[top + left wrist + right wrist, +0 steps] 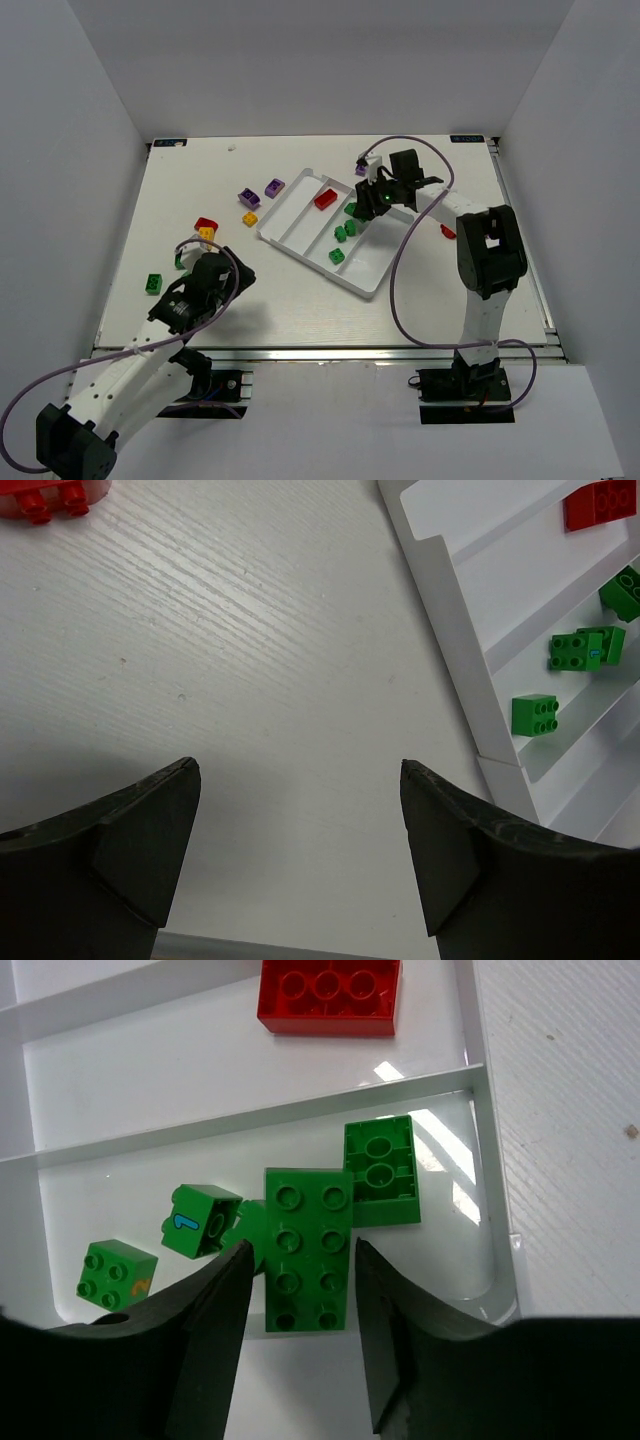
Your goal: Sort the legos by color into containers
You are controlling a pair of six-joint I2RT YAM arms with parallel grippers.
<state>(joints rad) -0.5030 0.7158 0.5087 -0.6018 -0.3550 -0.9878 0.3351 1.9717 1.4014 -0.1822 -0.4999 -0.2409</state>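
Green lego [308,1215] released by right hand [304,1260] above tray [494,1180]; left hand [300,840] spread wide over table [250,660].

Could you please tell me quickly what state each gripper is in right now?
Left gripper: open, holding nothing.
Right gripper: opening around a long green lego.

Right end effector [368,204] over tray [291,221]
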